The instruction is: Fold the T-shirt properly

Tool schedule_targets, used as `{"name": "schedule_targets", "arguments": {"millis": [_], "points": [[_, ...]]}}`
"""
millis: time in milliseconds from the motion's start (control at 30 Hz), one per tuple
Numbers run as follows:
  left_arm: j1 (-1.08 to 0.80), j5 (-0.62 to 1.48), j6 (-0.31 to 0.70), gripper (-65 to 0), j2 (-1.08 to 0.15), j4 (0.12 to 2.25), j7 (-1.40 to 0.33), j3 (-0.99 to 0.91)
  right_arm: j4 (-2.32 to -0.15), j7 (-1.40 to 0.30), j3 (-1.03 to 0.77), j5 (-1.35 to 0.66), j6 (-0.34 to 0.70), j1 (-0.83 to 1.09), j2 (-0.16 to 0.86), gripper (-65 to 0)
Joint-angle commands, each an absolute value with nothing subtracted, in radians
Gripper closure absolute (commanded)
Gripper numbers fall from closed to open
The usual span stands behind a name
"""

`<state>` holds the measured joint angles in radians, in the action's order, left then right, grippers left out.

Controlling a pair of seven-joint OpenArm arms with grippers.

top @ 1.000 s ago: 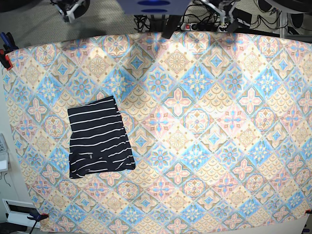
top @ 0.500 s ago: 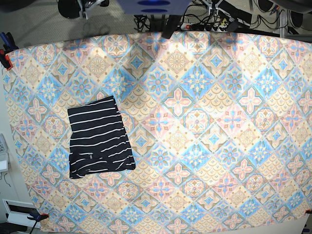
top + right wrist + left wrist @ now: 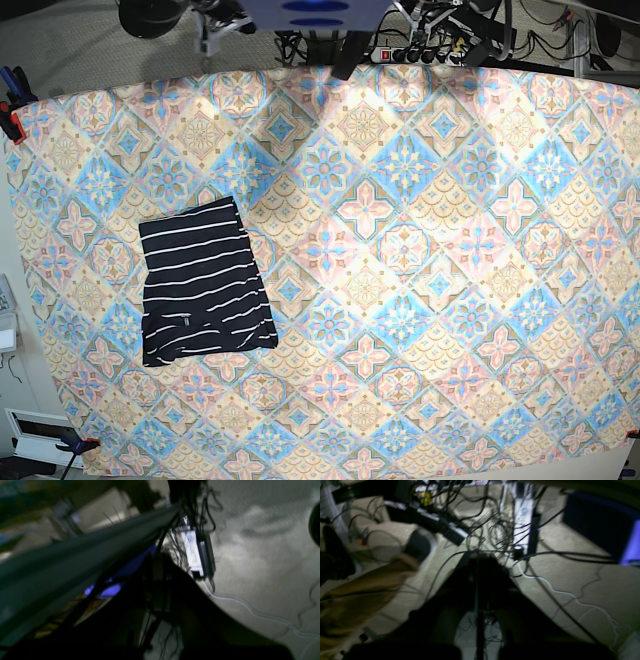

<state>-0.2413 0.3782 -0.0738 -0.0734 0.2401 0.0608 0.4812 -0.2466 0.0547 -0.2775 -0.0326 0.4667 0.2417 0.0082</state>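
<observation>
The T-shirt (image 3: 205,283), black with thin white stripes, lies folded into a compact rectangle on the left part of the table. Nothing touches it. Both arms are drawn back past the table's far edge, and only blurred bits of them show at the top of the base view. My left gripper (image 3: 477,557) is a dark silhouette over the floor, its jaws together with nothing between them. My right gripper (image 3: 158,557) looks the same beside the table's edge, shut and holding nothing.
The pastel diamond-patterned tablecloth (image 3: 420,260) covers the whole table, held by clamps (image 3: 12,115) at its left corners. Behind the table, cables and a power strip (image 3: 523,512) lie on the floor. A tan trouser leg and dark shoe (image 3: 370,580) are in the left wrist view.
The arm parts along the top edge of the base view have shifted toward the middle. The folded T-shirt has not moved.
</observation>
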Motion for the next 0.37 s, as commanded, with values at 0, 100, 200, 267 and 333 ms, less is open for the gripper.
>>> {"name": "schedule_targets", "arguments": {"millis": [0,100,200,267,333], "points": [[-0.246,0.381,-0.074,0.0,-0.077,0.240,0.065,0.481,-0.249,0.064,-0.278,-0.038,0.458,0.255,0.028,0.0],[-0.246,0.381,-0.074,0.0,-0.077,0.240,0.065,0.481,-0.251,0.064,-0.286,-0.038,0.453,0.252,0.027,0.0],[-0.246,0.381,-0.074,0.0,-0.077,0.240,0.065,0.481,-0.251,0.064,-0.278,-0.038,0.453,0.216,0.002,0.0],[-0.246,0.381,-0.074,0.0,-0.077,0.240,0.065,0.481,-0.251,0.064,-0.278,-0.038,0.453,0.205,0.001,0.0],[-0.246,0.384,-0.074,0.0,-0.077,0.240,0.065,0.481,-0.251,0.064,-0.278,-0.038,0.453,0.200,0.001,0.0]]}}
